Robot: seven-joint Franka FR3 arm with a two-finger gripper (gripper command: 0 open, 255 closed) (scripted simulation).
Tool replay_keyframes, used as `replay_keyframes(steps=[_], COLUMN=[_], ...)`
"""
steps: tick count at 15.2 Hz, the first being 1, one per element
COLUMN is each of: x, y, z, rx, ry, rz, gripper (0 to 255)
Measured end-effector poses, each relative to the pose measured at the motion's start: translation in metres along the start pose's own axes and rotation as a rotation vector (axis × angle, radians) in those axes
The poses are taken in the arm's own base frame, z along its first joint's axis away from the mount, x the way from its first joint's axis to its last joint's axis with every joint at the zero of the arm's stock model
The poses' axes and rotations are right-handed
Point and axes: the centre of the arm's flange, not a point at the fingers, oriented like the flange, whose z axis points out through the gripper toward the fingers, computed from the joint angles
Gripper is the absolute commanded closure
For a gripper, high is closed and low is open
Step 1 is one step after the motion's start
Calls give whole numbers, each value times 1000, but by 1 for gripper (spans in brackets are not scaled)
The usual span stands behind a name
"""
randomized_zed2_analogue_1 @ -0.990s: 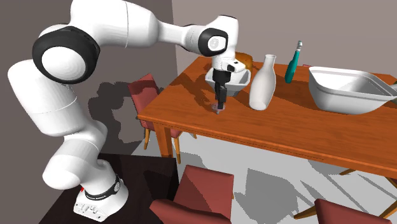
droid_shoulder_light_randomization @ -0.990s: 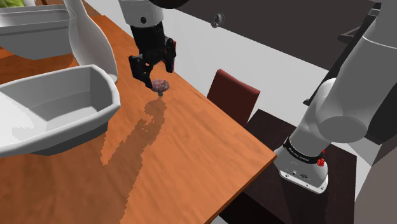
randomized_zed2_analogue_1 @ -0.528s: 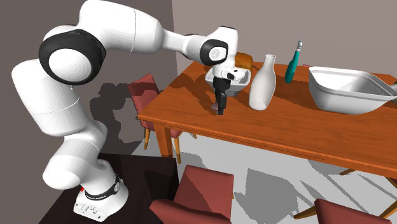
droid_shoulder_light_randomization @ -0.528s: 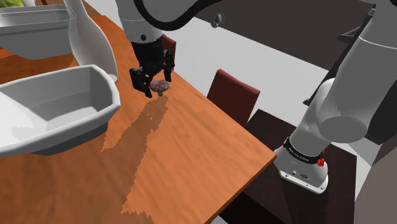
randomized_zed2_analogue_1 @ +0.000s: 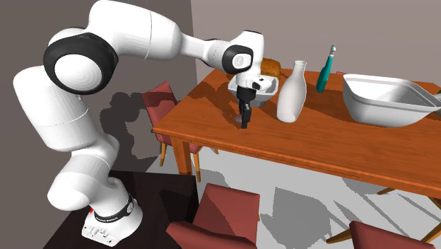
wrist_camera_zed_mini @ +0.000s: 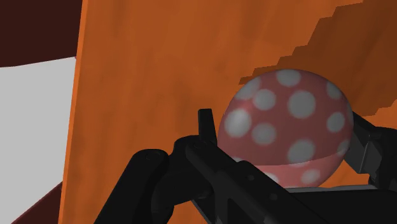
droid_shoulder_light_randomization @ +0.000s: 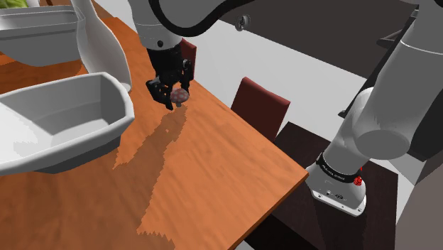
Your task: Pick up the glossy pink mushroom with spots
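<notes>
The fingers (wrist_camera_zed_mini: 191, 159) clasped the spotted pink mushroom (wrist_camera_zed_mini: 286, 121), near the white bowl (droid_shoulder_light_randomization: 85, 135), seemingly resting on the worktop (droid_shoulder_light_randomization: 213, 163); only the lift remained

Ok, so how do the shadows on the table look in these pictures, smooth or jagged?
Shoulder view: a dark shadow runs along the table from beneath the jaws, with blocky stair-step edges. Wrist view: the same jagged edge shows beyond the spotted mushroom.
</notes>
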Motion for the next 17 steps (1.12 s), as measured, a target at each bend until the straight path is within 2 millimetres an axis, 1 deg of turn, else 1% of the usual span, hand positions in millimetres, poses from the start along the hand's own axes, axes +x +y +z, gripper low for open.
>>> replay_keyframes(steps=[3,5,17], x=[0,-1,-2], y=[0,1,6], z=[0,-6,-68], rx=[0,0,0], ry=[0,0,0], rz=[0,0,0], gripper=[255,255,255])
